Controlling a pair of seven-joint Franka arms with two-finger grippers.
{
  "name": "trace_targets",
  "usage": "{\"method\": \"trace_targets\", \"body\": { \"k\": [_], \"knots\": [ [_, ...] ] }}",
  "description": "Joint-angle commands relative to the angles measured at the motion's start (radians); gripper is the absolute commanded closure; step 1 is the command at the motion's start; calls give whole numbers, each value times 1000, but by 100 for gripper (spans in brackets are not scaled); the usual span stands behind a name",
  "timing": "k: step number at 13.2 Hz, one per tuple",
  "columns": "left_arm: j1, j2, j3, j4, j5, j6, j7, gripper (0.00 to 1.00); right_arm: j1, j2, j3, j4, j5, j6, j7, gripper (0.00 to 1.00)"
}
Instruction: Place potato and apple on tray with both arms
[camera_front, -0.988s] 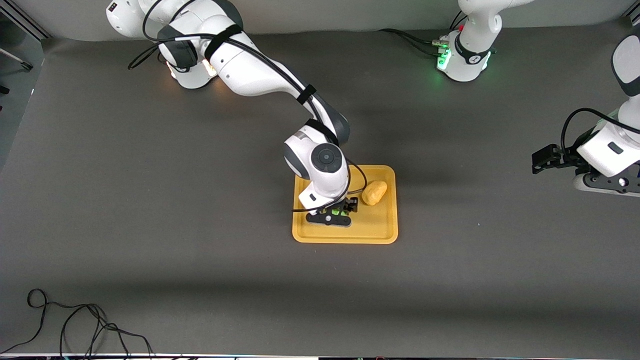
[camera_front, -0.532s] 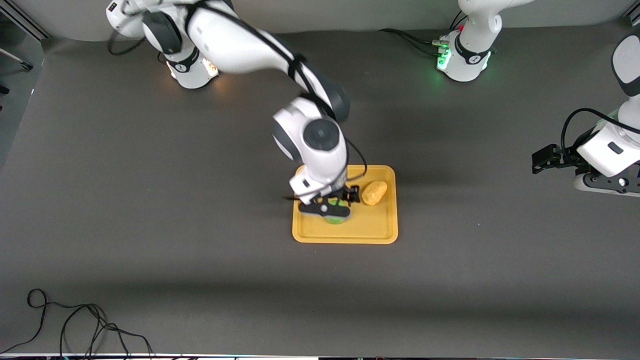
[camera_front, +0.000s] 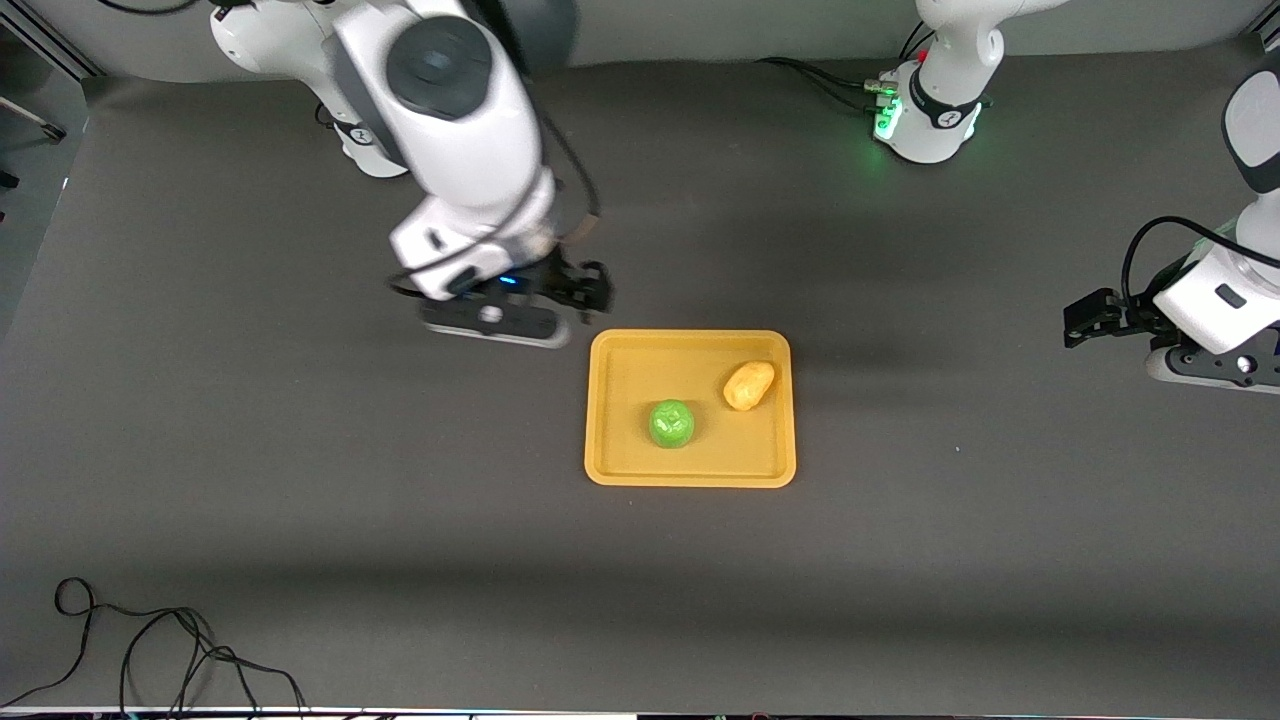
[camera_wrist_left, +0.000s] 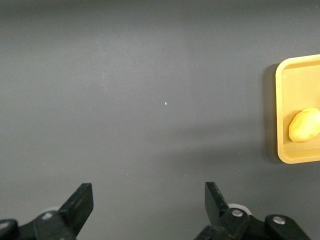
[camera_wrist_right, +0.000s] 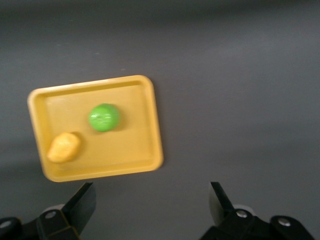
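The yellow-orange tray (camera_front: 630, 370) lies mid-table. On it rest the green apple (camera_front: 671, 423) and the lumpy potato (camera_front: 749, 385), a little apart. My right gripper (camera_front: 495, 325) hangs open and empty, high over the bare mat just off the tray's corner toward the right arm's end. Its wrist view looks down on the tray (camera_wrist_right: 145, 145), apple (camera_wrist_right: 103, 117) and potato (camera_wrist_right: 63, 147), with the right gripper (camera_wrist_right: 151, 200) spread wide. My left gripper (camera_front: 1205, 368) waits open over the left arm's end of the table. In its wrist view the left gripper (camera_wrist_left: 147, 200) is empty; the tray's rim (camera_wrist_left: 280, 115) and potato (camera_wrist_left: 304, 125) show.
Both arm bases stand along the table edge farthest from the front camera, the left one lit green (camera_front: 930, 110). A looped black cable (camera_front: 150, 650) lies at the edge nearest the front camera, toward the right arm's end. Dark mat surrounds the tray.
My right gripper let go of the apple, rose and pulled back off the tray toward its own base. The apple now lies uncovered on the tray. The left arm stayed put.
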Motion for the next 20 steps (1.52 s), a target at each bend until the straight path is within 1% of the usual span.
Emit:
{"method": "trace_targets", "body": {
  "k": [1, 2, 4, 5, 7, 8, 10, 12, 16, 18, 20],
  "knots": [
    [-4, -5, 9, -3, -7, 12, 12, 1, -89, -229, -12, -292, -20, 28, -142, 0],
    [2, -5, 9, 1, -7, 13, 12, 1, -147, -281, -7, -346, -20, 29, -199, 0],
    [0, -2, 9, 8, -7, 24, 11, 1, -271, -340, -1, -412, -18, 37, -312, 0],
    [3, 4, 9, 8, -3, 26, 11, 1, -337, -362, 23, -436, -18, 48, -366, 0],
    [6, 1, 9, 8, 1, 23, 12, 1, -480, -383, 91, -457, -20, 49, -449, 0],
    [6, -4, 10, 8, -1, 21, 11, 1, -531, -388, 106, -457, -20, 49, -481, 0],
    [6, -11, 10, 8, 1, 9, 9, 1, -612, -388, 113, -460, -18, 49, -555, 0],
    [6, -11, 10, 17, -1, 10, 8, 1, -708, -386, 145, -463, -18, 48, -618, 0],
    [8, -10, 14, 20, -9, 23, 12, 0, -720, -380, 133, -457, -23, 48, -627, 0],
    [9, -10, 12, 23, -10, 3, 15, 0, -718, -376, 133, -452, -33, 46, -626, 0],
    [8, -2, 14, 63, -27, -51, 21, 0, -717, -373, 133, -446, -33, 45, -626, 0]
  ]
}}
